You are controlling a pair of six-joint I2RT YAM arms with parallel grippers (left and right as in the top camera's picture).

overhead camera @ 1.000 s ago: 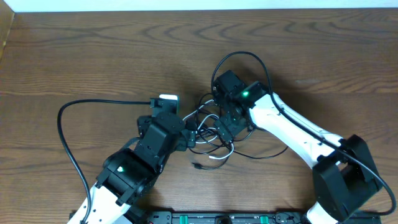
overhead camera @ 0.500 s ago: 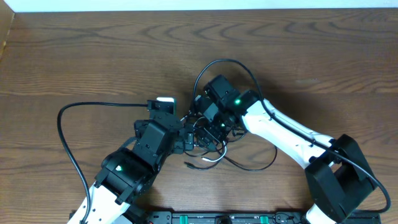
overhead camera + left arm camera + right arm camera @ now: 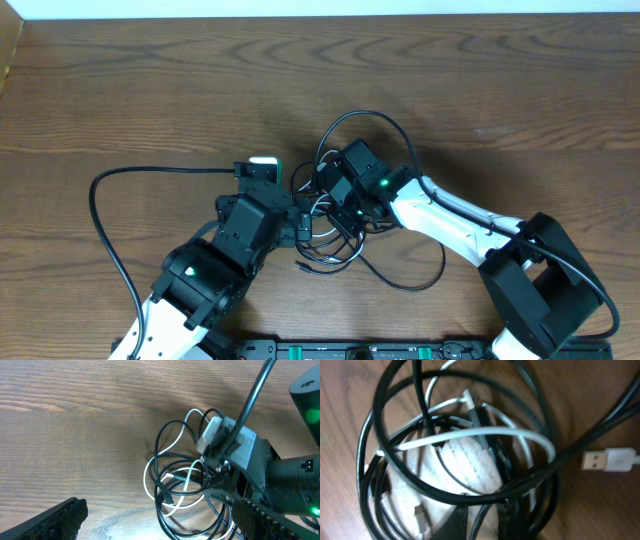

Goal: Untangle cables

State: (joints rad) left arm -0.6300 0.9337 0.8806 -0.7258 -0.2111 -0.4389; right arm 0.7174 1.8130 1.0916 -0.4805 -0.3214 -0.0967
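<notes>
The black cable (image 3: 402, 277) and the white cable (image 3: 346, 254) lie coiled together in a tangle at the table's middle. My right gripper (image 3: 336, 214) presses down into the tangle from above. In the right wrist view its gripper (image 3: 487, 520) is shut on a strand of the black cable (image 3: 395, 462), and the white cable (image 3: 485, 436) crosses the loops. A white USB plug (image 3: 610, 460) lies loose to the right. My left gripper (image 3: 150, 510) is open wide, its fingers held well above the table, clear of the black cable (image 3: 165, 510) and the white cable (image 3: 149, 477).
A thick black arm wire (image 3: 98, 205) loops out to the left of the left arm. Another arm wire (image 3: 362, 115) arcs above the right wrist. Bare wooden table (image 3: 500, 80) surrounds the tangle. A black rail (image 3: 360, 350) runs along the front edge.
My right gripper moved left and down onto the tangle and closed on a black strand. The coil shifted slightly left. My left gripper stayed open in place.
</notes>
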